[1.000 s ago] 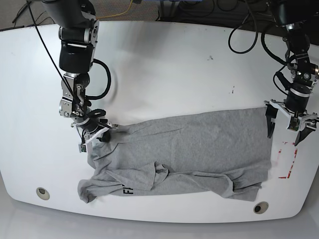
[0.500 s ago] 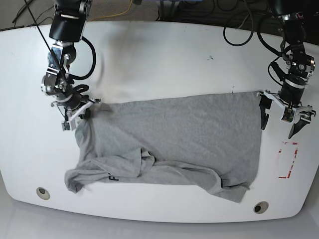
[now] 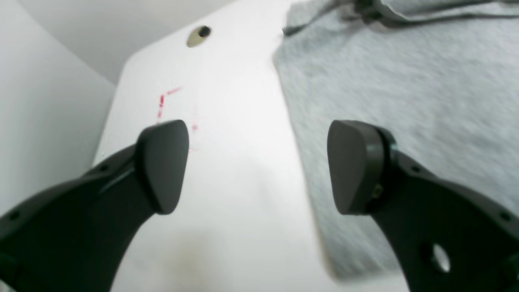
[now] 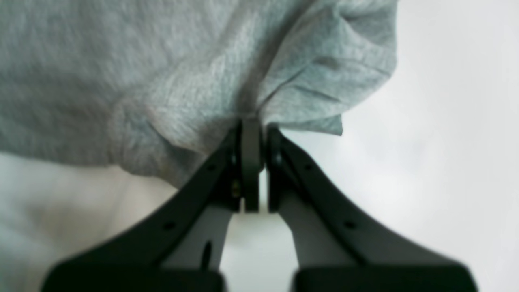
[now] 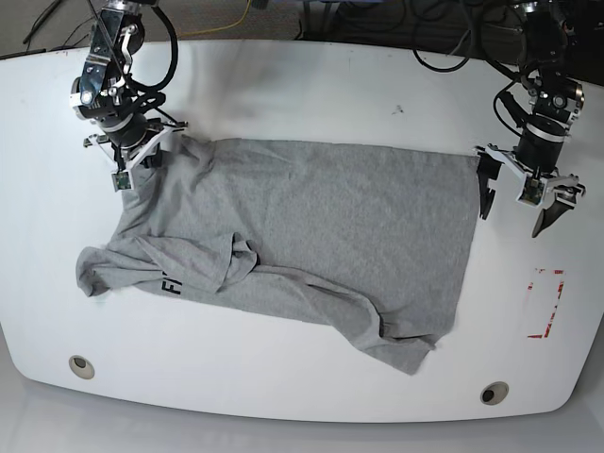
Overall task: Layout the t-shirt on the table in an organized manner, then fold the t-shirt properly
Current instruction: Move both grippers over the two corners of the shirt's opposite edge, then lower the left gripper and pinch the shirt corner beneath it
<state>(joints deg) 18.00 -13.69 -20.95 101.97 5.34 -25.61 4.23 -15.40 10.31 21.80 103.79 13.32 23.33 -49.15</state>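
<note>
While right fingers [image 4: 253,134] pinch the heather-grey cotton t-shirt [image 5: 311,226] at its 10 o'clock corner, left fingers [image 3: 162,162] gape wide, straddling its 3 o'clock edge over the glossy white worktop [image 5: 311,94].

Bare table [image 5: 311,94] lies open behind the t-shirt [image 5: 321,217] (cables crowd its far edge [image 5: 453,57]).

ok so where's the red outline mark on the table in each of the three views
Base view: the red outline mark sits near the table's right edge, below the open left gripper.
Left wrist view: it shows faintly at upper left, beyond the left pad, on bare table beside the t-shirt.
Right wrist view: not in it; only grey cloth and white table show.
Shared landmark: the round hole near the mark, seen in the base and left wrist views.
</note>
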